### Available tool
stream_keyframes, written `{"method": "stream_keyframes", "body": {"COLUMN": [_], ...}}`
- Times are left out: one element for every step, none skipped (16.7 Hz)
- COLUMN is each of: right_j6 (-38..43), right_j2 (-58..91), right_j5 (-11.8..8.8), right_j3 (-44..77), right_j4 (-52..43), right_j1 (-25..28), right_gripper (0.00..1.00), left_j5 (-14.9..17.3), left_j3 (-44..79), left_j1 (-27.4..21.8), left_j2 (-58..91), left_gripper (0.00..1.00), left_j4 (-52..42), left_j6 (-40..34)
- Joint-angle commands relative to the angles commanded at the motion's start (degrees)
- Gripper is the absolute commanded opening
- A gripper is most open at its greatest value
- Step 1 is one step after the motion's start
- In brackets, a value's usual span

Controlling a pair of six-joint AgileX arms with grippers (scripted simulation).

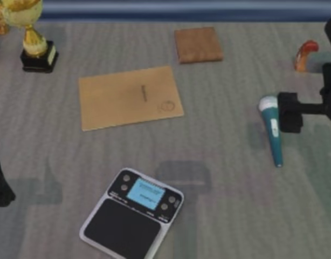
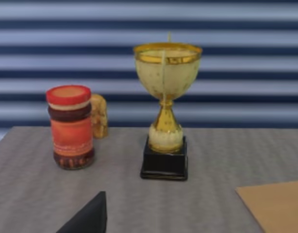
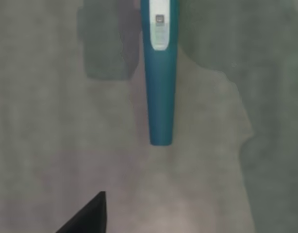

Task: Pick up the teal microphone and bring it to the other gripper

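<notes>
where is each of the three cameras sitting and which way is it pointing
Top view: above the table, looking down on the teal microphone, a tan envelope and a scale; the right gripper reaches in beside the mic, and the left arm shows at the left edge.
Left wrist view: low, facing a gold trophy and a red-lidded jar; one black fingertip shows.
Right wrist view: looking down on the microphone; one fingertip shows.
Shared: the microphone in the top and right wrist views; the trophy in the top and left wrist views.

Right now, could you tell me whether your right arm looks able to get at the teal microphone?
Probably yes: the right end effector hovers beside the teal microphone, which lies alone on the table with nothing between them.
</notes>
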Motion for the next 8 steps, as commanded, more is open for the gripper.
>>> {"method": "stream_keyframes", "body": {"right_j6": [0.84, 1.61, 2.30, 2.90, 3.39, 3.77, 4.03, 4.15], "right_j2": [3.99, 7.53, 10.66, 13.38, 15.66, 17.46, 18.66, 19.27], "right_j5": [0.04, 0.08, 0.10, 0.11, 0.12, 0.13, 0.13, 0.13], "right_j3": [3.22, 6.19, 8.88, 11.24, 13.25, 14.82, 15.89, 16.42], "right_j4": [-2.06, -3.87, -5.44, -6.77, -7.85, -8.65, -9.18, -9.43], "right_j1": [0.80, 1.51, 2.16, 2.72, 3.19, 3.55, 3.80, 3.92], "right_gripper": [1.00, 1.00, 1.00, 1.00, 1.00, 1.00, 1.00, 1.00], "left_j5": [0.00, 0.00, 0.00, 0.00, 0.00, 0.00, 0.00, 0.00], "left_j3": [0.00, 0.00, 0.00, 0.00, 0.00, 0.00, 0.00, 0.00], "left_j1": [0.00, 0.00, 0.00, 0.00, 0.00, 0.00, 0.00, 0.00], "left_j2": [0.00, 0.00, 0.00, 0.00, 0.00, 0.00, 0.00, 0.00], "left_gripper": [1.00, 1.00, 1.00, 1.00, 1.00, 1.00, 1.00, 1.00], "left_j4": [0.00, 0.00, 0.00, 0.00, 0.00, 0.00, 0.00, 0.00], "left_j6": [0.00, 0.00, 0.00, 0.00, 0.00, 0.00, 0.00, 0.00]}}
